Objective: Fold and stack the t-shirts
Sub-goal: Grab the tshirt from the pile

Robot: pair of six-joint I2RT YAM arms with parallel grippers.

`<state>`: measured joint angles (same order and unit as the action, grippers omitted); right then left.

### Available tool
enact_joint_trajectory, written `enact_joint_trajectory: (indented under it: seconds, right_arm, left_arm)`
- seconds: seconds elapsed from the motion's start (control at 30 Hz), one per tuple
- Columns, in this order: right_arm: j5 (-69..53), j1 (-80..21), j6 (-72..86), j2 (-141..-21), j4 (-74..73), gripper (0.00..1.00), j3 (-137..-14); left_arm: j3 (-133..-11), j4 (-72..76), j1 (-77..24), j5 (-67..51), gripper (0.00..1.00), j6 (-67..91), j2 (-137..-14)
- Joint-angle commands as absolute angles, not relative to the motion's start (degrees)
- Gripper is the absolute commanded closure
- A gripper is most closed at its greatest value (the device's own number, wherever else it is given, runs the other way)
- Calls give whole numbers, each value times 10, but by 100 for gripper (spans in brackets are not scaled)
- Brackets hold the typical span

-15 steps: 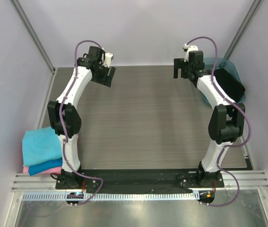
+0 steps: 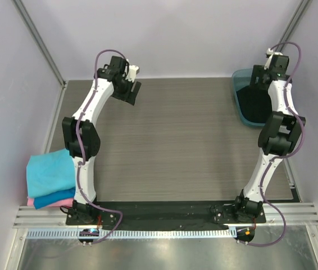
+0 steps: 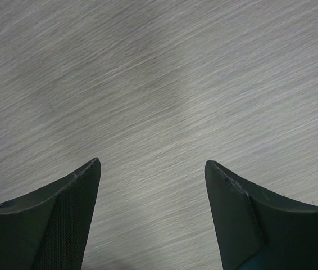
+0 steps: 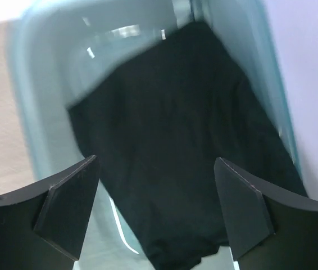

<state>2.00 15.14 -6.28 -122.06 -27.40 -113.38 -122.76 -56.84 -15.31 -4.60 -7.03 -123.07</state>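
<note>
A black t-shirt [image 4: 181, 140] lies crumpled in the translucent teal tray [image 4: 41, 112] at the table's far right [image 2: 236, 93]. My right gripper [image 4: 156, 159] hangs open above it, its fingers apart on either side of the cloth and holding nothing; from above the gripper [image 2: 258, 83] is over the tray. At the left edge sits a stack of folded t-shirts: turquoise [image 2: 49, 171] on top, blue [image 2: 55, 198] under it, pink [image 2: 35, 202] at the bottom. My left gripper [image 3: 152, 161] is open over bare table at the far left [image 2: 130, 93].
The grey wood-grain table [image 2: 176, 140] lies between the arms. White walls close in the back and both sides. A metal rail [image 2: 164, 214] with the arm bases runs along the near edge.
The right arm has swung right, from over the table's far middle to above the tray and black shirt. The left arm shifted slightly.
</note>
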Motion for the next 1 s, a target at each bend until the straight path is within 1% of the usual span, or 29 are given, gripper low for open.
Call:
enact_joint_trajectory:
  seconds: [0.0,0.27,0.47,0.5,0.57,0.6,0.67,0.7,0.73,0.8,0.97]
  right_arm:
    - [19,148,-102,-1237,-317,13,-1155]
    - [57,161,-136,-1292,-319,16,-1156]
    - [92,163,-158,-1316,-318,25,-1152]
    - [91,164,-161,-1317,-317,35,-1150]
    - [91,166,-162,-1317,-316,48,-1146]
    - [85,167,-161,-1311,-316,62,-1147]
    - [78,167,-162,-1302,-313,80,-1149]
    - [75,168,-162,-1295,-312,95,-1151]
    - [75,168,-160,-1280,-310,99,-1160]
    - [69,167,-156,-1257,-308,99,-1172]
    - [25,156,-156,-1155,-284,99,-1230]
  left_arm:
    - [-1249,-576,-159,-62,25,-85,-1236]
    - [-1244,-581,-163,-65,25,-87,-1238]
    - [-1236,-581,-165,-64,24,-90,-1237]
    - [-1236,-581,-164,-64,24,-90,-1237]
    - [-1237,-581,-166,-62,25,-91,-1237]
    - [-1237,-581,-167,-61,24,-91,-1236]
    - [-1238,-581,-170,-58,25,-92,-1235]
    - [-1238,-582,-171,-56,25,-95,-1234]
    - [-1238,-581,-172,-53,25,-95,-1233]
    - [-1238,-581,-176,-47,25,-98,-1232]
    - [-1249,-567,-178,-15,25,-99,-1228]
